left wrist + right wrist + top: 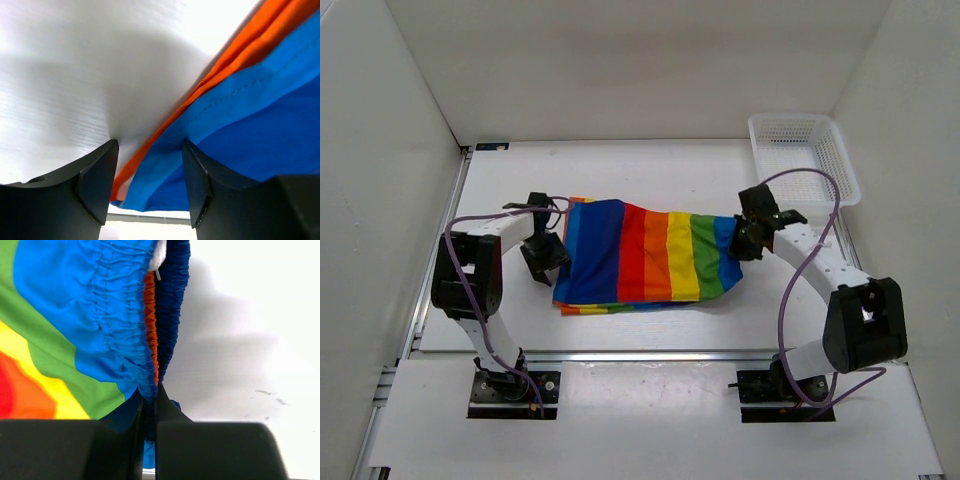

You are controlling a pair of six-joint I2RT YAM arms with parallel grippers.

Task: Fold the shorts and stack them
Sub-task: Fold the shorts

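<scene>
low, right gripper [742, 240] pinching shorts [650, 255]; left gripper [552, 268] agape

Open table [650, 170] far & near of shorts [640, 260]; white mesh basket [805, 155] at far-R corner, well apart from them

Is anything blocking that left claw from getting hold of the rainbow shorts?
Nothing visible does. The left gripper stands open right at the blue edge of the shorts, with that edge showing in its gap. The right gripper is pinched shut on the elastic waistband.
</scene>
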